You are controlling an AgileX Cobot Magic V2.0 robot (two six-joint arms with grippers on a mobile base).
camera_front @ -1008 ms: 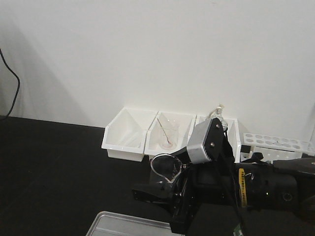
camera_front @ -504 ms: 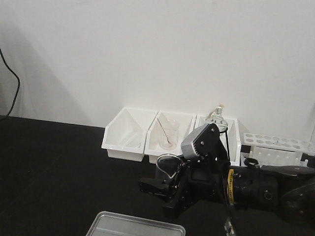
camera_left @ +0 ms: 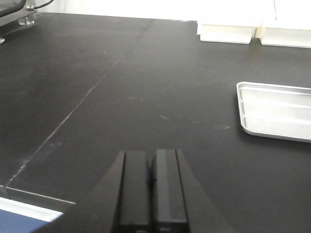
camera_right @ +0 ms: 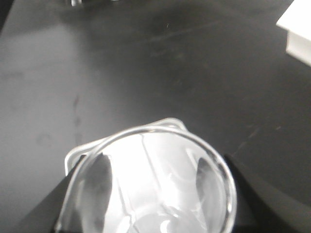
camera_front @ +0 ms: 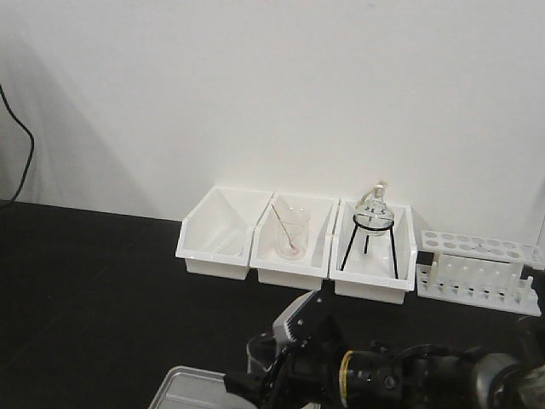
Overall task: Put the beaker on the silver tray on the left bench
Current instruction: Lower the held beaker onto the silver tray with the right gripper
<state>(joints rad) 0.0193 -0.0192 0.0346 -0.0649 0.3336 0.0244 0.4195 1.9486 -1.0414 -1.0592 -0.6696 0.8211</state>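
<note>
Nearly done, I think. The right tool (camera_right: 151, 187) is squeezed on the beaker (camera_right: 155, 145), low in the middle of the right wrist view, right over a corner of the silver tray (camera_right: 171, 121). Can't tell if the glass sits on it yet. Left to do: set it down, let go, back off. Left tool (camera_left: 151, 187) is pinched closed w/ nothing in it, over the black tabletop (camera_left: 146, 73).
</note>
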